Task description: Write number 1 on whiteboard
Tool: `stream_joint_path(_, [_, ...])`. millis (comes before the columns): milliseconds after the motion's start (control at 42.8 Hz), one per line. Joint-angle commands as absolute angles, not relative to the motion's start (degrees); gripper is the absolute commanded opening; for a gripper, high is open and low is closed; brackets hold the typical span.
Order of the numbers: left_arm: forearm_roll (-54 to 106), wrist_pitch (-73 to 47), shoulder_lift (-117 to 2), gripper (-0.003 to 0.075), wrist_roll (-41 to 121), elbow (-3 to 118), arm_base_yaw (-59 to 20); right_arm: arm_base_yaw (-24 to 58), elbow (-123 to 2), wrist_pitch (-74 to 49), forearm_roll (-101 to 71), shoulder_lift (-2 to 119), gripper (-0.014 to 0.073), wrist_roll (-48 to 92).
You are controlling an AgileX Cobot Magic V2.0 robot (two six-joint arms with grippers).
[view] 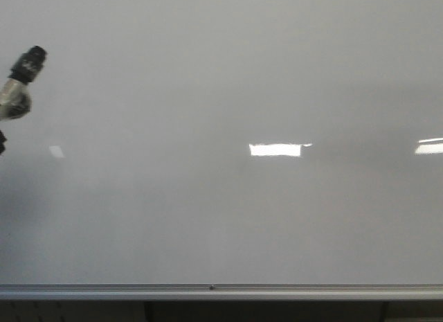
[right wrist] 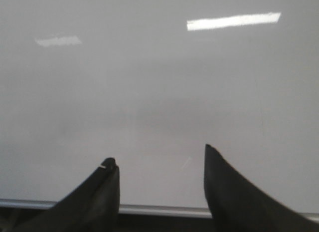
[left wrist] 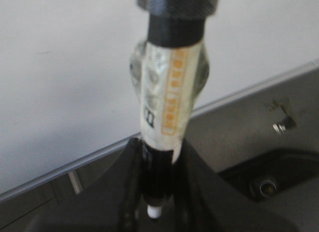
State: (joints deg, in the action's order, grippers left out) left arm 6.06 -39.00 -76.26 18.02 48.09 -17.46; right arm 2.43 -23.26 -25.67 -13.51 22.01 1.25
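Whiteboard (view: 221,79), glossy grey-white with silver frame, bears no stroke yet; left gripper (left wrist: 157,192) clamps a black marker (left wrist: 169,82) off its edge, right gripper (right wrist: 162,167) gapes empty, so next the tip must reach the board.

The marker (view: 19,83) was cut off by the front view's left edge. In the left wrist view its orange label print was too blurred to read, and its far end ran past the frame.

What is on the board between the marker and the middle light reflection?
Nothing: in the front view, the whiteboard is bare between marker and reflection.
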Motion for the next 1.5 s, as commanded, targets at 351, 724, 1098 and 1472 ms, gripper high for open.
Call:
stream_joint_path(351, [24.5,-57.5,-74.5,-0.0020,43.3,59.4,-32.8,4.3,-41.9,-43.4,-39.0,45.1,0.0416,27.0])
stream_joint_path(724, [38.7,-68.0,-74.5,-0.0020,53.2,59.9,-32.7,4.8,-52.0,-73.4,-71.0,64.2,0.0490,53.2])
stream_joint_path(1098, [40.6,-69.1,-74.5,-0.0020,54.2,59.9,-32.7,13.4,-58.5,-76.5,-72.2,73.6,0.0490,53.5])
stream_joint_path(1472, [41.0,-69.1,-74.5,-0.0020,55.5,59.9,-32.7,21.8,-59.0,-76.0,-73.4,76.6,0.0489,53.4])
